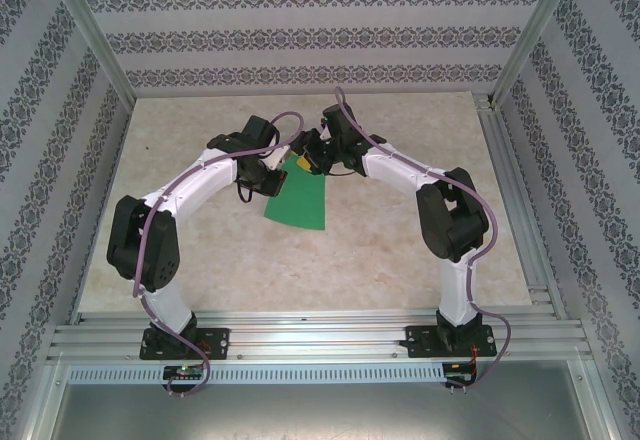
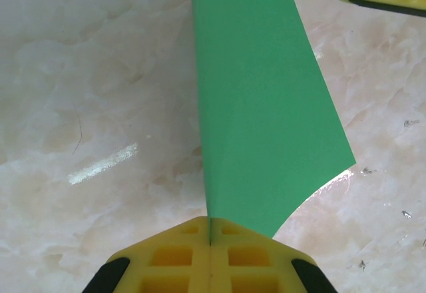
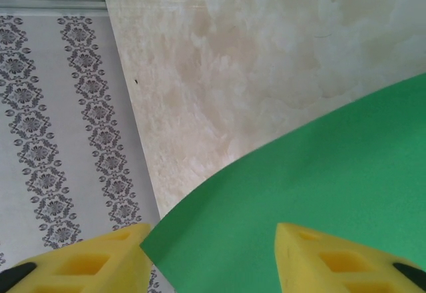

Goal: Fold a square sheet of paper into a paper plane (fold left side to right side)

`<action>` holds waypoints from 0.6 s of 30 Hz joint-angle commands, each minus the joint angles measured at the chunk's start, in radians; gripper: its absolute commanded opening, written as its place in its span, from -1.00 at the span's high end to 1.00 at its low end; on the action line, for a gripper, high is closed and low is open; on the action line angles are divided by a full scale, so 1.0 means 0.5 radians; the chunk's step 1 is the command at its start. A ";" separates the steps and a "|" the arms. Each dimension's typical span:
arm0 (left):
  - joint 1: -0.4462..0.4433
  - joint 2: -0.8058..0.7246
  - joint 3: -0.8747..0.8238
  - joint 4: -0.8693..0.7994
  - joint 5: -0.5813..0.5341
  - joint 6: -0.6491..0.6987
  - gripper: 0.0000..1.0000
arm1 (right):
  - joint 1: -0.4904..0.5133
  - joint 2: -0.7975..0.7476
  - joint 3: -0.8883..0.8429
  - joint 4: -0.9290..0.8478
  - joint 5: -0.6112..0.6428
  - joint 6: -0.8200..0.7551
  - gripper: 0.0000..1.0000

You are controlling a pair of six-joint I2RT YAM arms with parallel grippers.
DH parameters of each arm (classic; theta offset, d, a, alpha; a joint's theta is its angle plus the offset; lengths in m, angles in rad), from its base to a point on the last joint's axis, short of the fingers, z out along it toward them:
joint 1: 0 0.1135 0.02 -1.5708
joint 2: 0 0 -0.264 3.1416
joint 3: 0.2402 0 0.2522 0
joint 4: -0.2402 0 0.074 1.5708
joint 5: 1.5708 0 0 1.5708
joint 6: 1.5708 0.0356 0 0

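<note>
Marble tabletop (image 1: 400, 250): left jaws pinch green paper (image 2: 259, 106) edge; right jaws spread astride its corner

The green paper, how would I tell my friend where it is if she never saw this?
Start at the big pale marble-look table. Near its middle, the left gripper pinches the green paper shut at one end, and the right gripper has its yellow fingers open around another part. It is the only bright green thing there: plain, thin and curving up off the table.
</note>
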 commanded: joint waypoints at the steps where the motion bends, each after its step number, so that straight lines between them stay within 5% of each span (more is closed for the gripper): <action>1: -0.033 -0.003 0.006 0.019 -0.038 0.041 1.00 | 0.015 0.039 0.071 -0.070 -0.043 -0.066 0.04; 16: -0.040 0.009 -0.002 0.011 -0.024 0.045 1.00 | 0.012 0.036 0.105 -0.115 -0.022 -0.118 0.61; 18: -0.038 -0.008 -0.015 0.020 0.027 0.048 0.88 | 0.006 0.036 0.110 -0.135 -0.019 -0.149 0.74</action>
